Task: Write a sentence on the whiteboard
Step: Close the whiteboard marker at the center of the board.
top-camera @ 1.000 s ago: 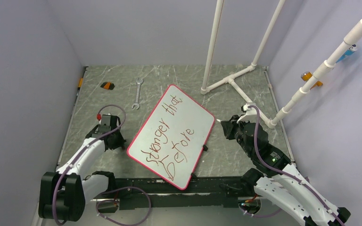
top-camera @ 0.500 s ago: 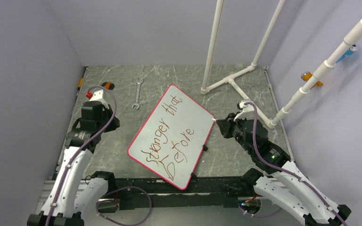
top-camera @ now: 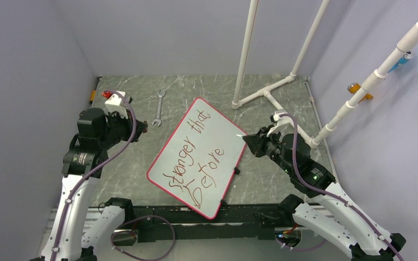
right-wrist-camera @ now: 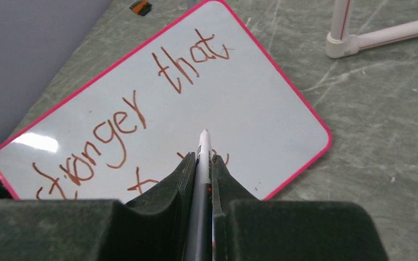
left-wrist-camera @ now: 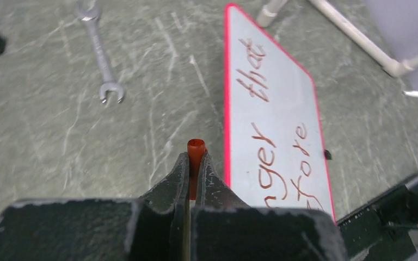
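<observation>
Marker point(right-wrist-camera: 204, 142) is clamped in right end effector point(right-wrist-camera: 203, 163) over whiteboard point(right-wrist-camera: 261, 103) with sentence point(right-wrist-camera: 132, 115) written, red cap point(left-wrist-camera: 196, 148) pinched in left end effector point(left-wrist-camera: 195, 163), likely for recapping.

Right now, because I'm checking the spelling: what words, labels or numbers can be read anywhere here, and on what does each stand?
"stronger that" - upper line of the sentence, red marker on the whiteboard; first word loosely written.
"before" - lower line, same board.
No print readable on the wrench, the red cap in the left claw or the marker in the right claw.
</observation>
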Action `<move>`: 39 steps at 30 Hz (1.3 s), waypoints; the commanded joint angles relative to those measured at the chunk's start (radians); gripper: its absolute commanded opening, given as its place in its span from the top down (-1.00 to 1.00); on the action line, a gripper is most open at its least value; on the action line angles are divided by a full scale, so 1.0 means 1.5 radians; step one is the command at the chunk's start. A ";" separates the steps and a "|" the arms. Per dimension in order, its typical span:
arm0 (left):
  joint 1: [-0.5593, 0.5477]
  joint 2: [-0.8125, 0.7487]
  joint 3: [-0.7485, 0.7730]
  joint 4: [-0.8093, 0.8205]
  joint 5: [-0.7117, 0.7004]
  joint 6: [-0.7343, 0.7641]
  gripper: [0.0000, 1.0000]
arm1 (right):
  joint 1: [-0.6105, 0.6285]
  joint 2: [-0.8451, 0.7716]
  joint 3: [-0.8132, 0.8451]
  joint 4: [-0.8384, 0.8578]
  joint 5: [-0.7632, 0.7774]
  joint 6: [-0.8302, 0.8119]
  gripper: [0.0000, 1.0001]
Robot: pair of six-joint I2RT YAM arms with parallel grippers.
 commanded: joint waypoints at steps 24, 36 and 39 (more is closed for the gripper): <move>-0.187 0.225 0.232 0.044 0.283 0.249 1.00 | -0.002 0.006 0.061 0.121 -0.199 -0.069 1.00; -0.189 0.299 0.224 0.025 0.563 0.367 1.00 | -0.002 0.055 0.130 0.083 -0.260 -0.122 1.00; -0.194 0.298 0.209 0.022 0.590 0.381 1.00 | -0.002 0.069 0.150 0.075 -0.300 -0.128 1.00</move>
